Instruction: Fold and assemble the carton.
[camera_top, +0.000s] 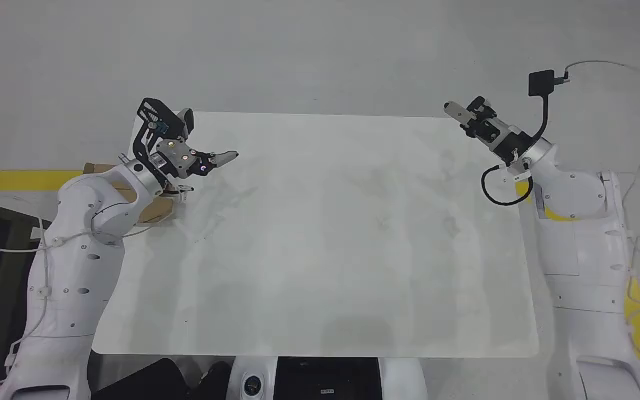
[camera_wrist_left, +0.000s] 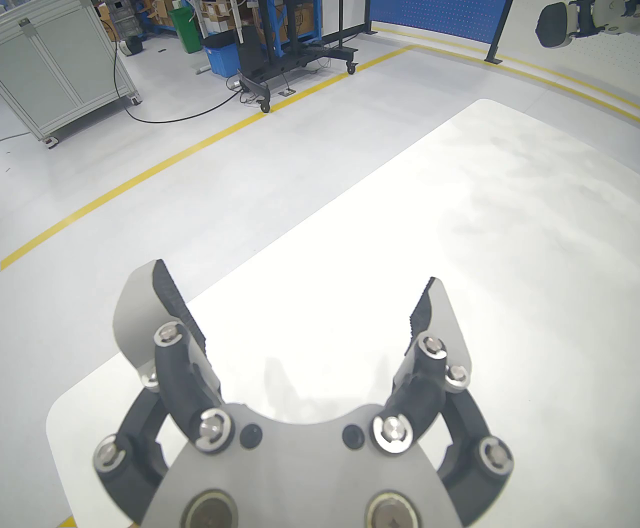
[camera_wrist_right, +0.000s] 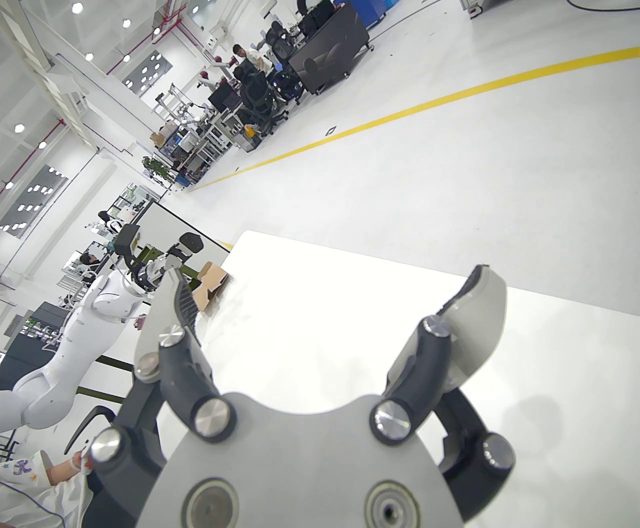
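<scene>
Starting at the far left, you will find the carton (camera_top: 100, 167): brown cardboard sitting off the table's left edge, at the far corner and partly covered by the left arm (camera_top: 95, 210). The right wrist view catches it across the room as a tan shape just beyond that corner. Whether it is flat or already partly folded cannot be made out.

Next comes the left gripper (camera_wrist_left: 296, 272), which hangs over the far left corner of the white table (camera_top: 330, 250). Its jaws are spread wide with nothing between them, and it sits near the carton without touching it.

The middle of the table is bare white surface.

At the far right corner, the right gripper (camera_wrist_right: 325, 272) hovers above the table edge. Its jaws are also wide apart and hold nothing, and it is well apart from the carton.

Expect the carton to be light. Its panels will probably be stiff but willing to bend along scored creases, and the smooth faces may slide under the pads. A firm squeeze on a panel's middle would likely dent it. A better hold is a pinch on an exposed flap or thin outer edge close to a crease, where the board is easiest to steer.

Because the sheet is light, it may skate across the table when pushed, so you will likely want one gripper pinning it while the other folds. It also appears to need bringing onto the table first.
</scene>
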